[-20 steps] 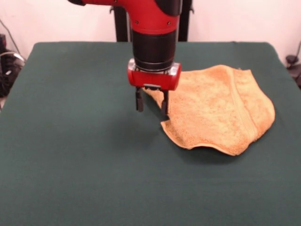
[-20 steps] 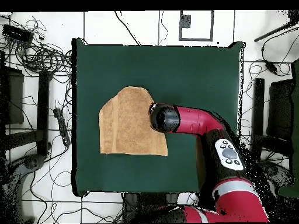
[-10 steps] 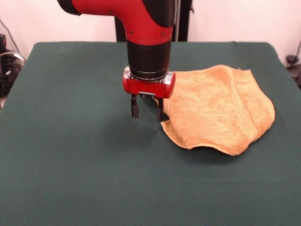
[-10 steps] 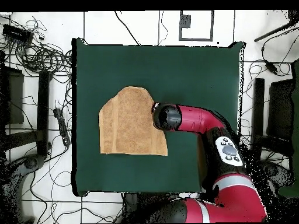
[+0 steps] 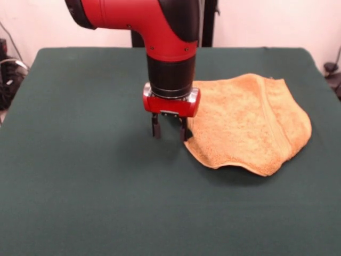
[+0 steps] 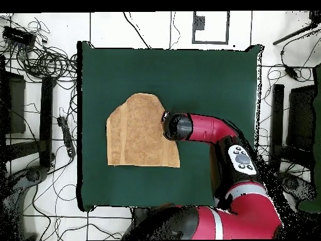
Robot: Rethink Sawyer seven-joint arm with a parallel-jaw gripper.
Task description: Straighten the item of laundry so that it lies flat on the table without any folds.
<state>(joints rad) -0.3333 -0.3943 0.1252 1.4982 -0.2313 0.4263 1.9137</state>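
The towel point(image 5: 248, 124) lies on the green table point(image 5: 80, 186), off to the right half in the front view, rumpled rather than flat, with one corner tucked so its outline is uneven and a woven band running down its right part. The arm point(image 5: 160, 32) reaches down at the towel's left edge. The pincer point(image 5: 169, 130) hangs low with its two fingers point(image 5: 155, 128) apart and nothing between them; the right finger seems to touch the towel's edge, though that is hard to tell.
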